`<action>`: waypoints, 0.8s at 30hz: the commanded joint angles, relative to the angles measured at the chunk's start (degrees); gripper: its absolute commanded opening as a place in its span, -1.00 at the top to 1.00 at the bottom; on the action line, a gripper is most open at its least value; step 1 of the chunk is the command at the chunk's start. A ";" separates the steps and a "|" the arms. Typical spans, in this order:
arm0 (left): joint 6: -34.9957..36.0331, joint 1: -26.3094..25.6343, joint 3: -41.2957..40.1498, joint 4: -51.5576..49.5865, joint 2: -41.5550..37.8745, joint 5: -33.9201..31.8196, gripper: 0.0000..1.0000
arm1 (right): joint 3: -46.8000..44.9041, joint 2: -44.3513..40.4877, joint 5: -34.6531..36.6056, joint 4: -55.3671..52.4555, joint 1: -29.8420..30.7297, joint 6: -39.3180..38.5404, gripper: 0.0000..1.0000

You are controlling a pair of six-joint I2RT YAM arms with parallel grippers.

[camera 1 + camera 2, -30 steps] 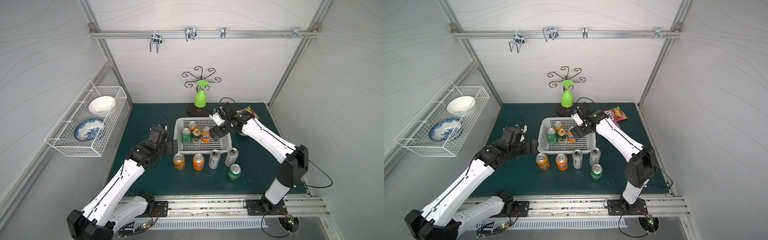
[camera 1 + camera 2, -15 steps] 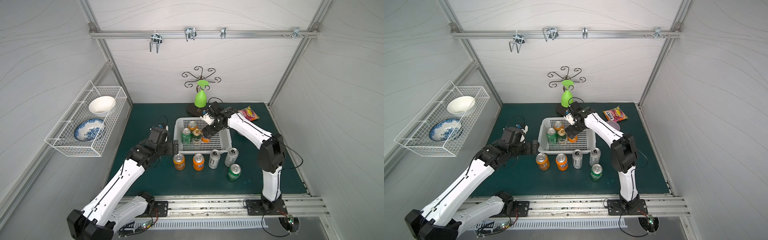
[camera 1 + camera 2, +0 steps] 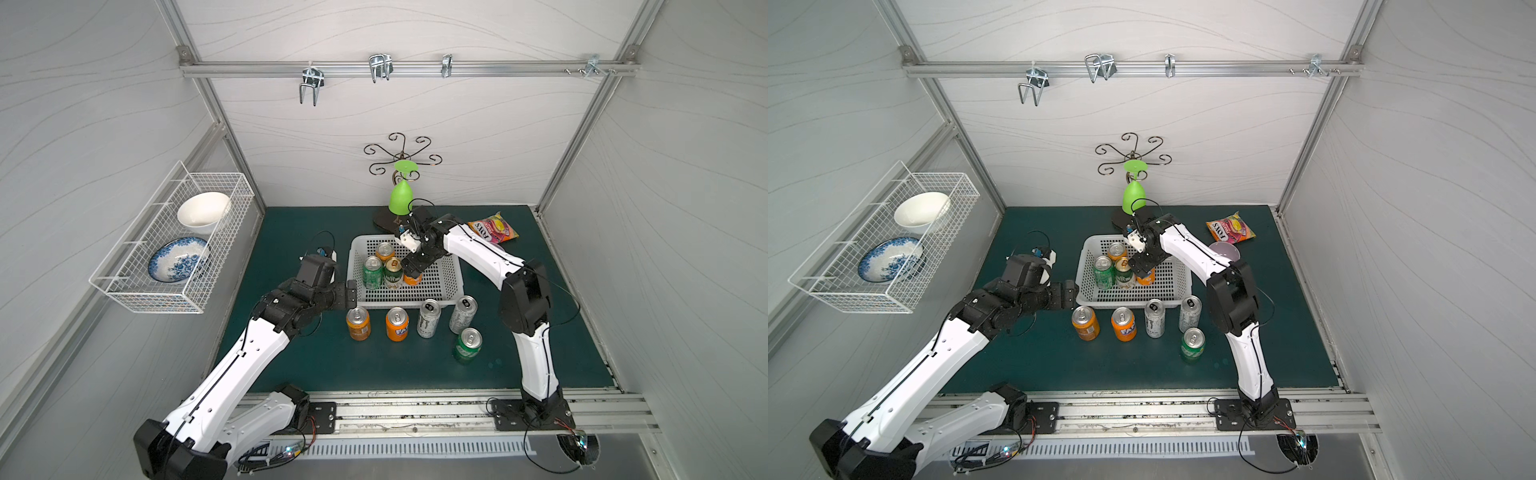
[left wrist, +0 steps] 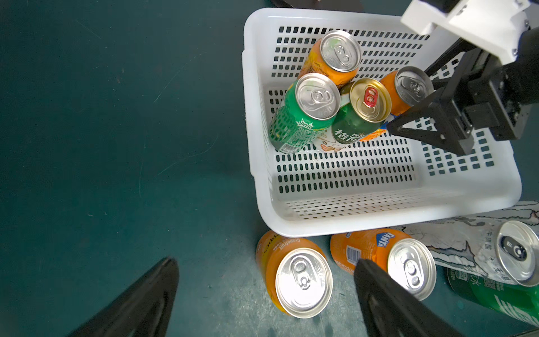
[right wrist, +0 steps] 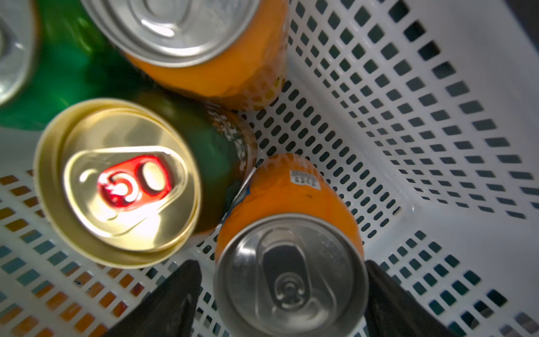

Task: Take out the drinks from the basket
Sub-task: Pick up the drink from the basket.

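The white basket (image 3: 442, 286) holds several drinks: an orange can (image 3: 385, 250) at the back, a green Sprite can (image 3: 372, 272), a dark green gold-topped can (image 3: 392, 272) and an orange can (image 5: 288, 221). My right gripper (image 5: 280, 264) is down in the basket, open, with one black finger on each side of that orange can's top and a thin gap on one side. My left gripper (image 4: 265, 262) hangs open over the mat by the basket's front left corner, above an orange can (image 4: 300, 280). Several more cans stand in front of the basket, among them silver ones (image 3: 428, 318) and a green one (image 3: 467, 345).
An orange-yellow snack packet (image 3: 494, 226) lies at the back right. A green glass (image 3: 401, 199) hangs on a black scroll stand behind the basket. A white wire rack (image 3: 174, 249) with two bowls is fixed to the left wall. A pale cup (image 3: 1224, 251) sits under my right arm.
My right gripper has swung left across the basket and come down around the orange can, its jaws narrowing. The left arm has not moved.
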 commanded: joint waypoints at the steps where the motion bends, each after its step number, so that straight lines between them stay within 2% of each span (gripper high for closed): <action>1: 0.35 0.25 0.99 1.43 -0.66 0.18 -0.97 | 1.40 1.55 -0.14 -1.27 0.11 -1.37 -0.73; 11: 0.33 0.25 1.08 1.51 0.19 0.57 -0.97 | 3.81 5.97 0.72 -1.30 0.37 -1.99 -0.69; 24: 0.31 0.25 0.99 1.51 0.44 0.90 -0.97 | 3.79 5.22 0.35 0.57 0.31 -1.94 -0.30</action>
